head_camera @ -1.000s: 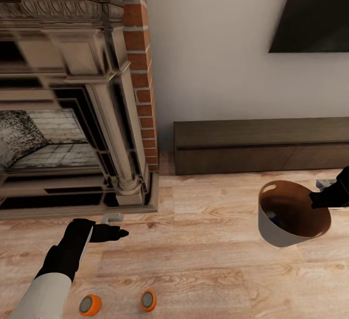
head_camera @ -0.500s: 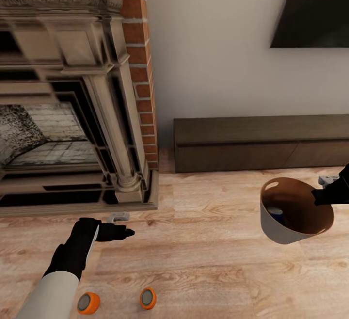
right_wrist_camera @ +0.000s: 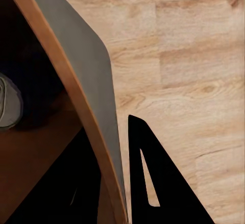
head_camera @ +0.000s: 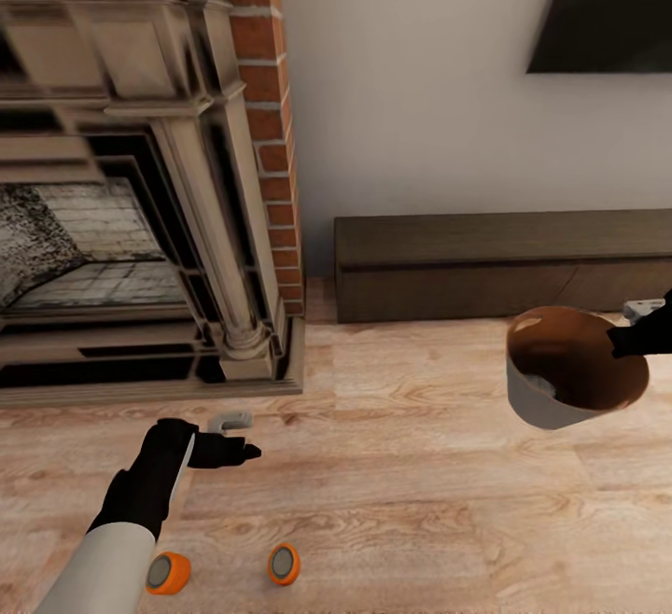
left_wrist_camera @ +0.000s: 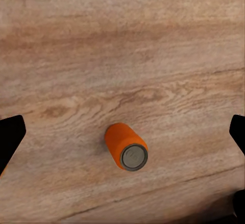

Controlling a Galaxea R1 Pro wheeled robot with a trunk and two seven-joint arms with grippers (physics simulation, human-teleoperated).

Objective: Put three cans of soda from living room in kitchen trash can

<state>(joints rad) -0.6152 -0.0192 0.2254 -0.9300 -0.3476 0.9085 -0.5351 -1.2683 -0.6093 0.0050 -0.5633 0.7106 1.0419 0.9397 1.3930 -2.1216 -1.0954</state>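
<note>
The right tool (head_camera: pixel 644 339) holds the tash can (head_camera: pixel 551 399) by its rim, one finger (right_wrist_camera: pixel 153 183) outside the grey wall and the other inside, so the can hangs tilted above the wood floor (head_camera: pixel 401 493) at the right of the head view. Inside the can, a grey metal top (right_wrist_camera: pixel 7 104) lies on the brown bottom; it is probably the blue can of soda, but the colour is hard to see here.

The left tool (head_camera: pixel 238 437) hangs over the floor in front of the fireplace (head_camera: pixel 121 222), its fingers spread wide and holding nothing. In the left wrist view, both dark fingertips (left_wrist_camera: pixel 10 137) stand at the edges, and an orange can (left_wrist_camera: pixel 125 146) stands upright on the floor between them, well apart from both.

In the head view, two orange cans stand on the floor near the robot: one (head_camera: pixel 283 564) free, the other (head_camera: pixel 168 573) just beside the left arm's white sleeve. A low dark cabinet (head_camera: pixel 504 264) stands along the wall behind the tash can.
</note>
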